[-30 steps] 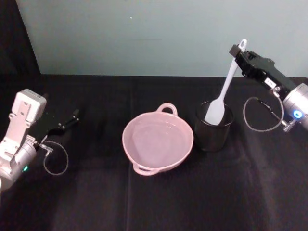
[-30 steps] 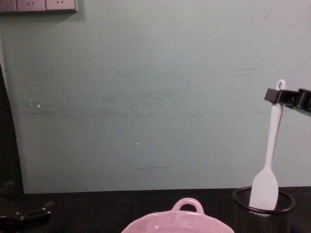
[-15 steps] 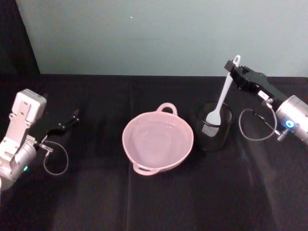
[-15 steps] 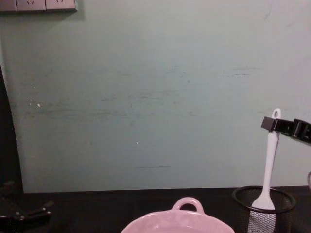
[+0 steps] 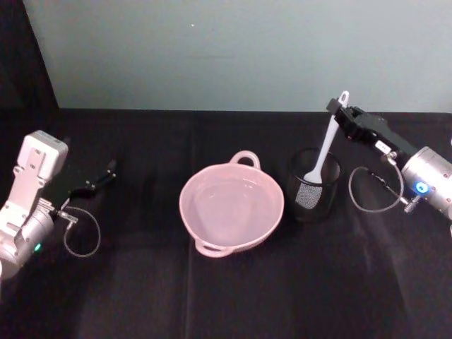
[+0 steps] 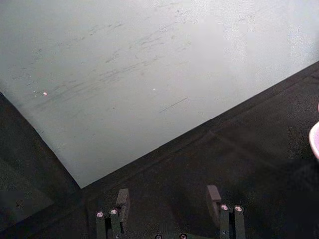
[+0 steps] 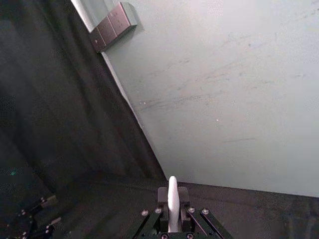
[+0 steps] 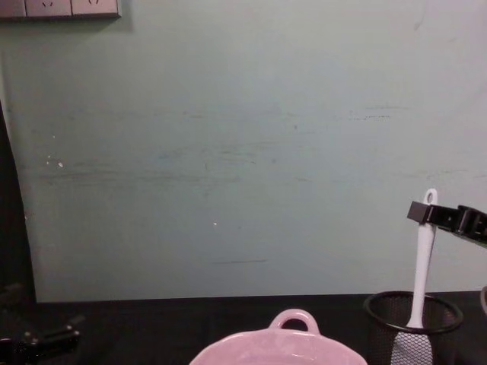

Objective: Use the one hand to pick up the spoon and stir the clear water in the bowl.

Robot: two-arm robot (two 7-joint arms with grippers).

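Black cloth table point(image 5: 233, 296), pale green wall behind. My right gripper point(image 5: 340, 113) is clamped on the spoon point(image 5: 321, 157) near its handle tip, head down inside the mesh cup point(image 5: 314, 185), just right of the pink bowl point(image 5: 232, 206). Left gripper point(image 5: 99, 179) sits open, far left.

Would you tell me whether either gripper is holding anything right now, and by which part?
The right gripper holds the spoon near the top of its handle, its head down in the black mesh cup. The left gripper is open and holds nothing.

Dim, even light; soft blur, faint wall glare.
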